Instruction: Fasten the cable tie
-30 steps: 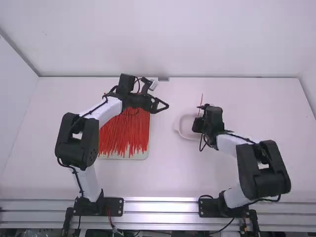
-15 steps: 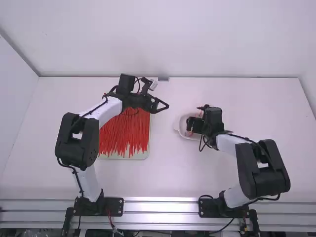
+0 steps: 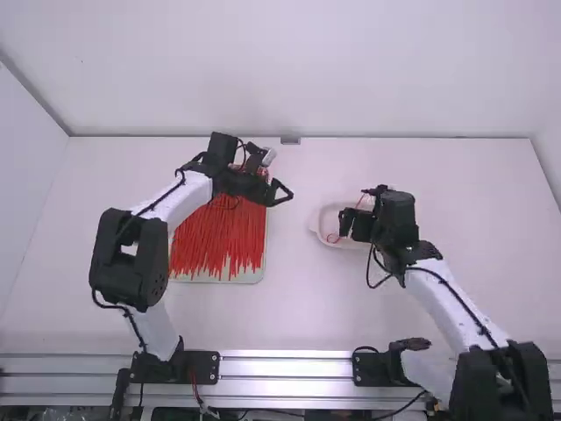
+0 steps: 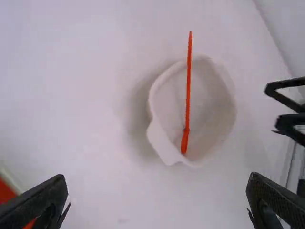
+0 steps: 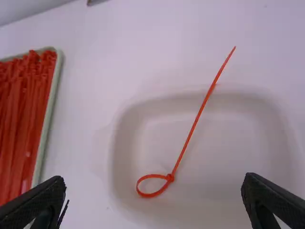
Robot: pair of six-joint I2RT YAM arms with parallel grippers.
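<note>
The right gripper (image 5: 152, 200) is spread wide over the white plastic dish (image 5: 248, 138). The looped red cable tie (image 5: 190, 134) overhangs the upper rim, so its tail may snag and flip out.

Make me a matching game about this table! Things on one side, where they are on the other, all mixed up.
1 looped cable tie
2 straight cable ties
3 white dish
4 right gripper

A open and empty, by the dish
B piled on the tray
C beside the tray, not touching it
D lying in the dish, tail over its rim

Pairs: 1-D, 2-B, 3-C, 4-A
</note>
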